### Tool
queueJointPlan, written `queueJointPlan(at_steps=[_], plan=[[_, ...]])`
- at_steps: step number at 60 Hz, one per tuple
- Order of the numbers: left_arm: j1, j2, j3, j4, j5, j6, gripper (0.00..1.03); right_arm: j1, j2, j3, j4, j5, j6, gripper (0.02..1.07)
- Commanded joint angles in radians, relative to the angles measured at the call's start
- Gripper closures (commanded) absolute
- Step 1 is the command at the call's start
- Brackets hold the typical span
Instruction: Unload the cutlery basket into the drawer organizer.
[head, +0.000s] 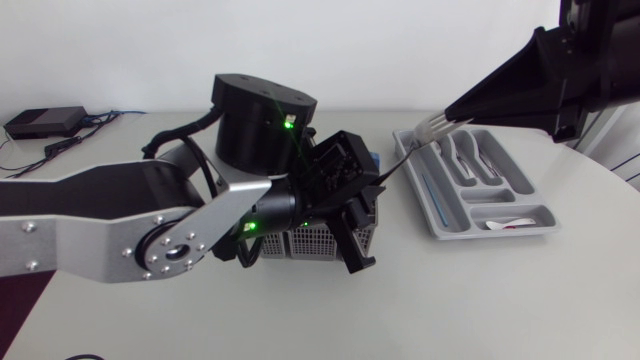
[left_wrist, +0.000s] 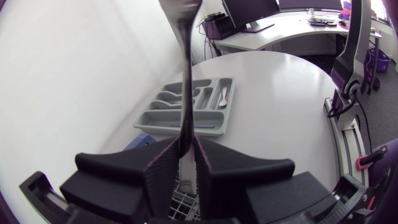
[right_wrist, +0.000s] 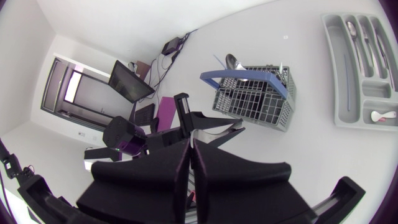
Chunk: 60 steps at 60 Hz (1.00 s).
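My left gripper (head: 365, 205) hangs over the grey mesh cutlery basket (head: 310, 242) and is shut on the handle of a metal fork (head: 415, 150). In the left wrist view the fork (left_wrist: 185, 93) stands up from between the fingers of the gripper (left_wrist: 188, 146), with the basket's mesh just below. The fork's tines point toward the grey drawer organizer (head: 432, 215), which holds some cutlery. My right gripper (head: 455, 108) is shut on the fork's tines, high at the back right. The right wrist view looks down past that gripper (right_wrist: 189, 146) on the basket (right_wrist: 249, 99) and the organizer (right_wrist: 339, 74).
A spoon (right_wrist: 233, 61) and other cutlery stand in the basket under its blue handle (right_wrist: 239, 78). A small white and red item (head: 510, 223) lies in the organizer's end compartment. A black box with cables (head: 45, 122) sits at the back left.
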<state>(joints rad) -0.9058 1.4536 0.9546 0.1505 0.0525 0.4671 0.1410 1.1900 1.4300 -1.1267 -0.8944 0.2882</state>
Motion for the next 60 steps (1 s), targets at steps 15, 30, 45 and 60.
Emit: queueJointPlan(at_steps=[15, 30, 45, 60], plan=[[-0.012, -0.01, -0.03, 0.02, 0.015, -0.013, 0.79, -0.004, -0.015, -0.025, -0.002, -0.018, 0.006, 1.01], [-0.007, -0.012, -0.03, 0.014, 0.021, -0.008, 0.81, 0.012, -0.018, -0.037, -0.004, -0.02, 0.002, 0.93], [-0.004, -0.01, -0.03, 0.014, 0.023, -0.004, 0.81, 0.016, -0.027, -0.037, -0.004, -0.02, 0.0, 0.81], [-0.005, -0.009, -0.027, 0.011, 0.023, 0.002, 0.81, 0.008, -0.035, -0.04, -0.002, -0.018, -0.011, 0.8]])
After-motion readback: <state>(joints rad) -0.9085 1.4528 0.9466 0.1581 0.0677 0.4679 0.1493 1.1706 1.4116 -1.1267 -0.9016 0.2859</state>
